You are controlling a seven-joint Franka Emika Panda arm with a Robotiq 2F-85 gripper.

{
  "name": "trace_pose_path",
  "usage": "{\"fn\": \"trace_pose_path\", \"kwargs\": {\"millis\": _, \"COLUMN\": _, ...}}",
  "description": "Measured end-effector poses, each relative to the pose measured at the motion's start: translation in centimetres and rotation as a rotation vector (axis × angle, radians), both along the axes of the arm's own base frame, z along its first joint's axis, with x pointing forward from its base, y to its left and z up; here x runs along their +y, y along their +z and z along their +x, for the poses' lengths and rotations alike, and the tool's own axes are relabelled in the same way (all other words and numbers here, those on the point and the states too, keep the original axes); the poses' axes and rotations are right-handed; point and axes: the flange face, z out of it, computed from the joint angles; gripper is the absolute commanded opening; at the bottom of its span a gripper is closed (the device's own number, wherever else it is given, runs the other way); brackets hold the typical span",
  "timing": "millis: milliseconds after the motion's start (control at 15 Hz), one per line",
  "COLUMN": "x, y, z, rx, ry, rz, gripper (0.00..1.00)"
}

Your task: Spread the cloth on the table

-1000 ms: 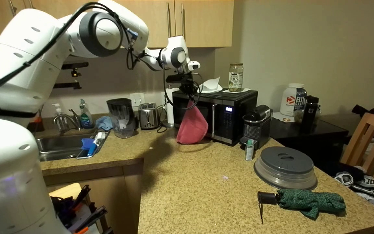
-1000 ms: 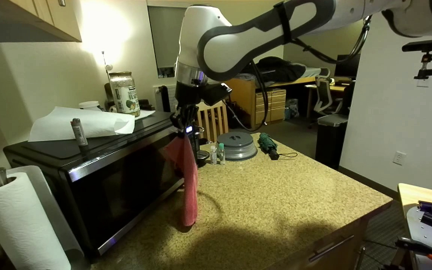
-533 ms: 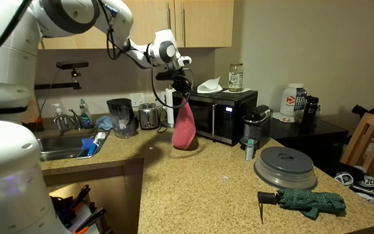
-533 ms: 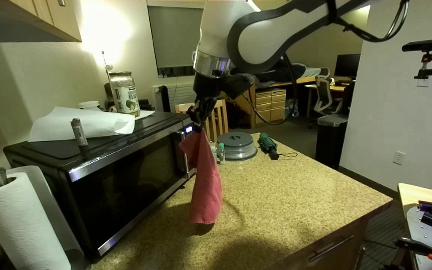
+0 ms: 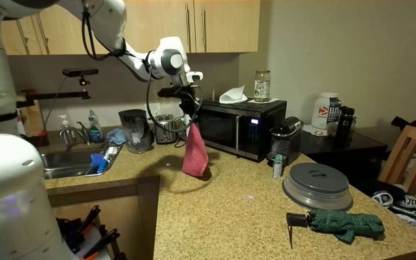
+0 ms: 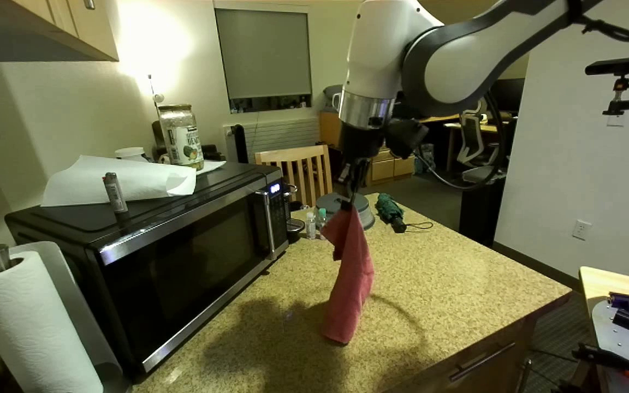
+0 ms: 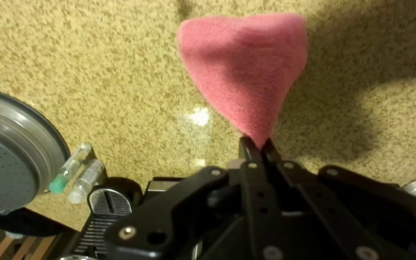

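The cloth [image 5: 195, 154] is pink-red and hangs from one pinched corner, narrow at the top and wider below. My gripper [image 7: 260, 143] is shut on that corner in the wrist view, and the rest of the fabric [image 7: 244, 61] fans out past the fingertips. In an exterior view the cloth [image 6: 351, 278] drops slightly slanted and folded over the table [image 6: 456, 273], a speckled beige countertop. Its lower edge is close to the surface; whether they touch I cannot tell. The gripper [image 6: 349, 205] points downward above it.
A black microwave [image 5: 226, 126] stands behind the cloth, beside a coffee machine [image 5: 285, 141] and small bottles [image 6: 317, 225]. Farther along the counter are a grey domed cover [image 5: 318, 186] and a folded green umbrella [image 5: 347, 224]. The sink [image 5: 67, 164] lies toward the arm's base.
Over the last second my gripper has carried the hanging cloth away from the microwave's front, leftward in an exterior view, with the grip unchanged. The objects on the counter have stayed put.
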Motion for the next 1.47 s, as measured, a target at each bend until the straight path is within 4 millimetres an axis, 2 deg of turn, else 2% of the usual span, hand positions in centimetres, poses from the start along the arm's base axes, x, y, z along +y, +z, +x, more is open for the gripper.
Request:
{"fn": "trace_pose_path", "kwargs": {"millis": 267, "x": -1.2, "y": -0.3, "z": -3.3, "rx": 0.019, "ry": -0.052, "rz": 0.000, "gripper": 0.05}}
{"fn": "trace_pose_path", "kwargs": {"millis": 533, "x": -2.0, "y": 0.4, "z": -4.8, "rx": 0.008, "ry": -0.090, "rz": 0.005, "gripper": 0.06}}
{"fn": "trace_pose_path", "kwargs": {"millis": 667, "x": -3.0, "y": 0.5, "z": -4.6, "rx": 0.009, "ry": -0.115, "rz": 0.009, "gripper": 0.06}}
{"fn": "trace_pose_path", "kwargs": {"millis": 867, "x": -6.0, "y": -0.4, "z": -3.8, "rx": 0.030, "ry": -0.180, "rz": 0.018, "gripper": 0.06}}
{"fn": "trace_pose_path", "kwargs": {"millis": 1133, "x": -9.9, "y": -3.4, "z": -2.1, "rx": 0.086, "ry": -0.254, "rz": 0.023, "gripper": 0.06}}
{"fn": "trace_pose_path", "kwargs": {"millis": 1467, "x": -11.5, "y": -7.5, "z": 0.6, "rx": 0.145, "ry": -0.289, "rz": 0.014, "gripper": 0.06}}
